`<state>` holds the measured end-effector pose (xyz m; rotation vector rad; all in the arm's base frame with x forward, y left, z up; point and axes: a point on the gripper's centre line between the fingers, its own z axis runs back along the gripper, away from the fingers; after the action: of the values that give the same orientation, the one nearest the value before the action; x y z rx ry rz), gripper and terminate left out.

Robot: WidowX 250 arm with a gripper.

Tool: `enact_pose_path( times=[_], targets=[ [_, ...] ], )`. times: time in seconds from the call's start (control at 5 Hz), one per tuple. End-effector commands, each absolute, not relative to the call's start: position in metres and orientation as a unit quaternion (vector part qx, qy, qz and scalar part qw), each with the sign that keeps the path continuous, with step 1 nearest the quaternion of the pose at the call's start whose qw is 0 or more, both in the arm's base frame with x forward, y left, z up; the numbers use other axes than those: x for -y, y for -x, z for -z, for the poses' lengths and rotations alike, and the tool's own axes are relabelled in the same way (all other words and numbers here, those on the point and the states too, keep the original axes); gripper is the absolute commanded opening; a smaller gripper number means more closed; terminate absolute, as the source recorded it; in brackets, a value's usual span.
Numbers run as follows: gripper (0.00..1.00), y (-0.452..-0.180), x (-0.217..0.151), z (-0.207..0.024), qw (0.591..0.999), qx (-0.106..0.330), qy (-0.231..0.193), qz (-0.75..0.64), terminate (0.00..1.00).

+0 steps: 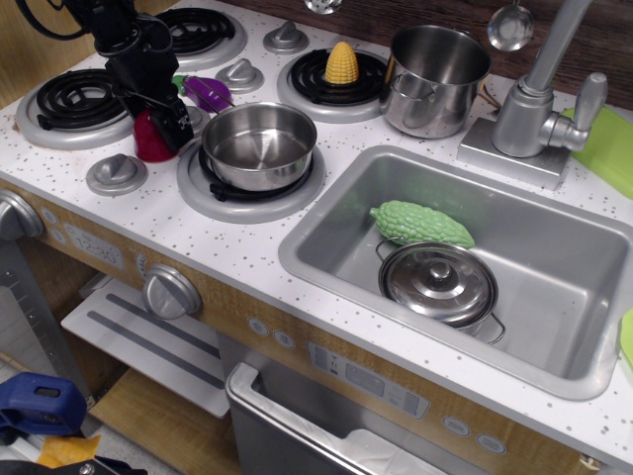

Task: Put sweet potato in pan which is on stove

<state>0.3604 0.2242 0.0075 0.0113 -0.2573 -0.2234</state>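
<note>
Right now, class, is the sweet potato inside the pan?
No, the sweet potato sits on the stove left of the empty pan.

sweet potato [150,139]: dark-red, on stove [148,213] | pan [258,144]: empty, on burner

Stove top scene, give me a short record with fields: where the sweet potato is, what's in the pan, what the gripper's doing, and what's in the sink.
sweet potato: on the stove top, left of the pan, not in it
pan: empty, on the front burner
gripper: low at the sweet potato; grip unclear
sink: holds a green bumpy toy and a lidded steel pot
corn: upright on a back burner
</note>
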Motion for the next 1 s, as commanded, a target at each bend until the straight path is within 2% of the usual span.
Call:
enact_pose_path(
  times=[0.0, 0.4, 0.6, 0.8],
  targets=[
    [0.0, -0.363, -0.221, -0.049, 0.984, 0.131, -0.053, 0.111, 0.0],
    [0.0, -0.369, -0.201, -0.096, 0.982, 0.118, -0.117, 0.095, 0.0],
    [0.0, -0.378, -0.189, -0.108, 0.979, 0.123, -0.134, 0.092, 0.0],
    [0.0, -0.39, -0.175, -0.108, 0.978, 0.136, -0.132, 0.083, 0.0]
  ],
)
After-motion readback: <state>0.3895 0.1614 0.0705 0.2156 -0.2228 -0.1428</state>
